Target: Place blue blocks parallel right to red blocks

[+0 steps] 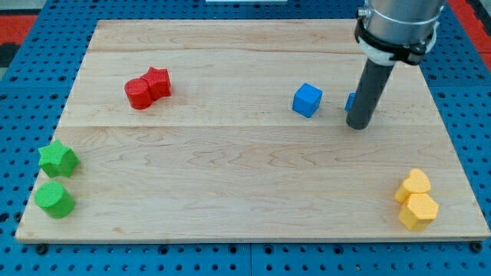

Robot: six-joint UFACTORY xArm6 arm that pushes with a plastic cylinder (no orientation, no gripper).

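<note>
Two red blocks touch each other at the board's upper left: a round red one (139, 93) and a red star-like one (158, 81) to its right. A blue cube (307, 100) sits right of the board's middle. A second blue block (350, 101) is mostly hidden behind my rod, only a sliver showing on the rod's left. My tip (357, 125) rests on the board right in front of that hidden blue block, to the right of the blue cube.
A green star block (57, 159) and a green round block (54, 199) sit at the view's lower left. Two yellow blocks, a heart shape (415, 184) and a hexagon (419, 211), sit at the lower right. The wooden board (230, 192) lies on a blue pegboard.
</note>
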